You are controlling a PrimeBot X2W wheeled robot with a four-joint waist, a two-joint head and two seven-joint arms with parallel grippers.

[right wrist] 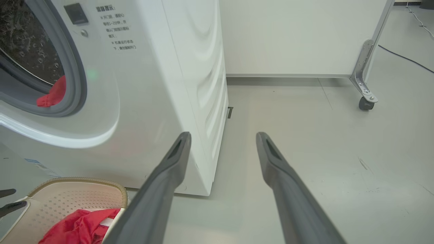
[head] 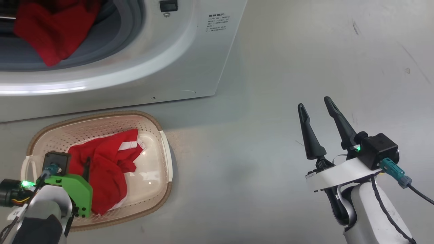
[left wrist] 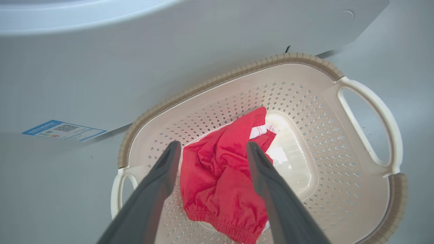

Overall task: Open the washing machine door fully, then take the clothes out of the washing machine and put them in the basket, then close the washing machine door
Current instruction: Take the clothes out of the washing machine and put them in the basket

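The white washing machine (head: 152,67) stands with its mouth uncovered; the washing machine door is out of view. Red clothes (head: 51,30) hang over the grey rubber ring. The cream basket (head: 101,115) sits on the floor in front of the machine, with a red garment with white trim (left wrist: 220,176) lying loose in it. My left gripper (left wrist: 213,145) hovers over the basket, open, its fingers either side of that garment and apart from it. Off to the right, my right gripper (head: 314,103) is open over bare floor, holding nothing.
Grey floor (head: 271,152) spreads to the right of the machine and basket. A blue sticker (left wrist: 64,130) is on the machine's lower front. Behind the machine's side stands a white panel with a castor (right wrist: 364,101), and a cable (right wrist: 403,57) runs along the floor.
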